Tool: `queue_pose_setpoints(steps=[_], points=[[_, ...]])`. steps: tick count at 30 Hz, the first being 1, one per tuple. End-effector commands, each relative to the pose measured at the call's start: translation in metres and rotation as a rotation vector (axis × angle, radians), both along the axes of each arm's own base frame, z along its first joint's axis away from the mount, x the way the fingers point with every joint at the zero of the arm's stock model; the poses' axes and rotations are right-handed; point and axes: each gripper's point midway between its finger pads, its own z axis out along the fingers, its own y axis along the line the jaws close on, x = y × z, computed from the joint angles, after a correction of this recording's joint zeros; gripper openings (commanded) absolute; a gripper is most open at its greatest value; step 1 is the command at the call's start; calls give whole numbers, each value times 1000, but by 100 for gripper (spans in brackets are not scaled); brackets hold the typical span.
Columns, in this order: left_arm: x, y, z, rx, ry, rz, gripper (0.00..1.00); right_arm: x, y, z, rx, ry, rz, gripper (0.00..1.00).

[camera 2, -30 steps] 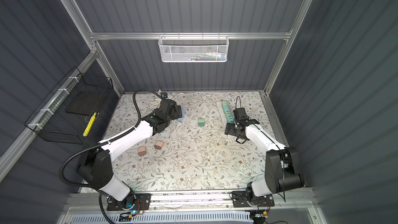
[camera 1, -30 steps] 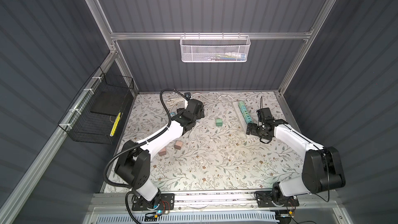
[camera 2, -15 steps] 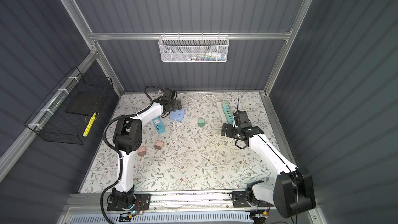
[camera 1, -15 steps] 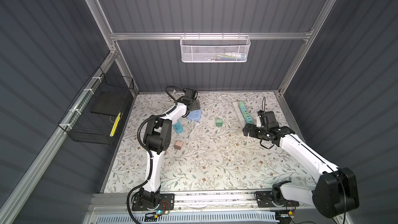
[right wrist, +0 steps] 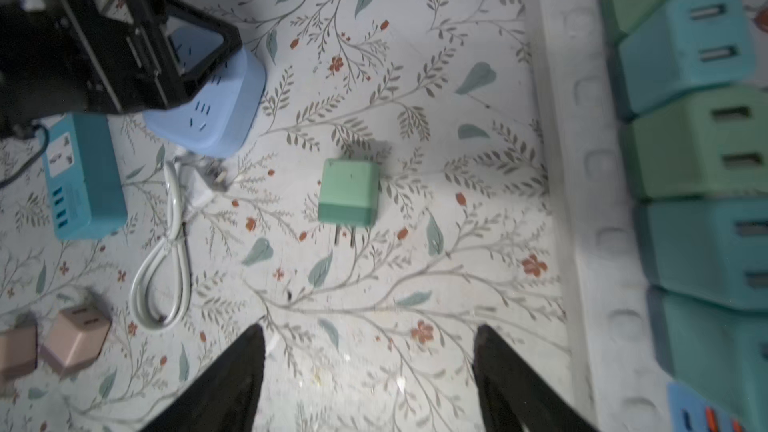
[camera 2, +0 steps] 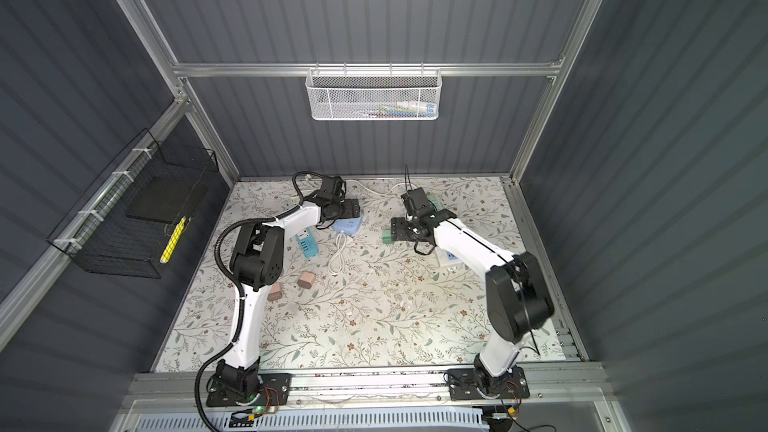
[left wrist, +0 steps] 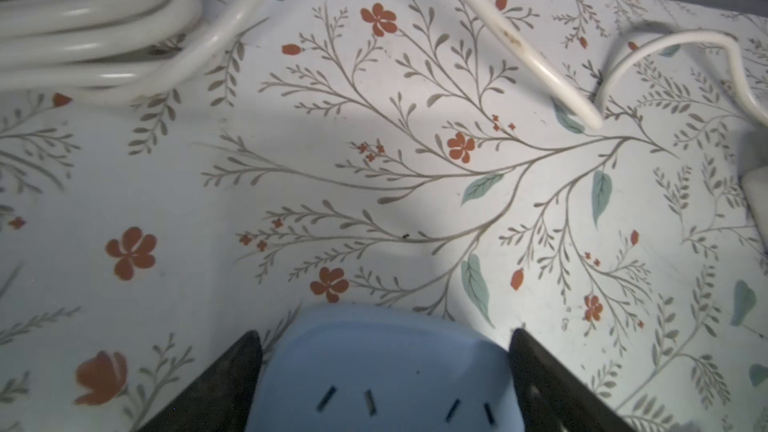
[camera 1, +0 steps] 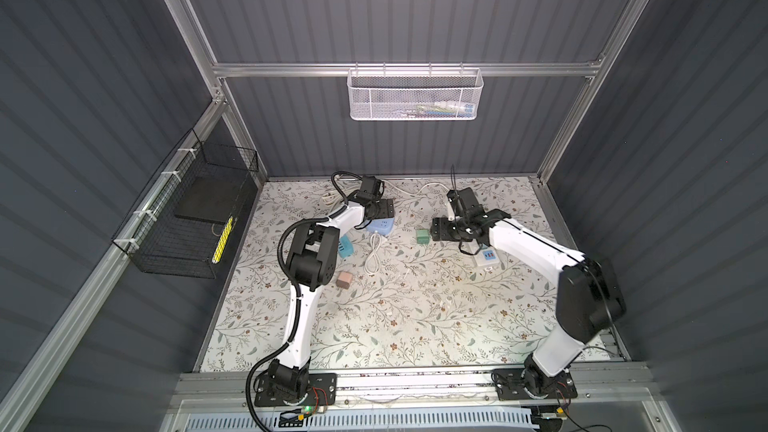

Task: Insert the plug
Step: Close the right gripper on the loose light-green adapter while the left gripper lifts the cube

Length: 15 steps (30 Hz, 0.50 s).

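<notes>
The green plug lies flat on the floral mat, prongs toward my right gripper, which is open and bare a short way from it. In both top views that gripper sits just right of the plug. The light blue socket cube stands between the fingers of my left gripper, which is open, fingers close along its two sides. The white power strip carries several green and teal adapters.
A teal USB hub, a looped white cable and pink adapters lie left of centre. White cord coils lie at the back. A black wire basket hangs left, a white one on the back wall.
The left arm has folded its elbow up and brought its gripper onto the blue socket cube. The right gripper has swung left toward the green plug. Both jaws have narrowed.
</notes>
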Motion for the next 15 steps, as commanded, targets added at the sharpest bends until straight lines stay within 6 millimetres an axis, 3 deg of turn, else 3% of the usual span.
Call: queue_pose_setpoints(steps=[1,7,15], points=[[-17,-18,10,-47,-13,-133,91,20,10,-18,-24,36,-10,78],[-22,-22,18,-61,-59,-188,90,46,29,-55,-73,84,-11,74],[-20,-17,20,-56,-68,-186,91,48,43,-90,-113,139,-5,68]])
